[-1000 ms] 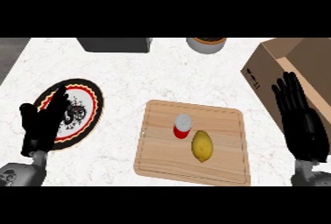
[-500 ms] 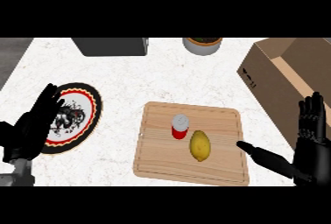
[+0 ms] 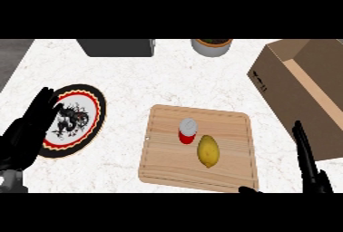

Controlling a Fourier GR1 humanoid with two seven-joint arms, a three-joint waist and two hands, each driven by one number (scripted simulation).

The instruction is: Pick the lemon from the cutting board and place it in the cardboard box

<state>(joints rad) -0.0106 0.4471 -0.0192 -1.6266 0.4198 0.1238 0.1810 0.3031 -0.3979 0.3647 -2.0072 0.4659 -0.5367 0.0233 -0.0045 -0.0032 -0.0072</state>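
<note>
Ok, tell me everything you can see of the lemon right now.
The lemon is whole, yellow and oval, with smooth-looking skin. It lies on the wooden cutting board, just right of the board's middle, long axis pointing roughly away from the robot. A red can stands close at its upper left; contact is unclear. The left robot hand and right robot hand are both apart from it.

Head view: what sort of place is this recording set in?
Probably a kitchen counter: a pale marbled worktop, a wooden cutting board carrying a lemon and a red can, and a decorated plate.
</note>
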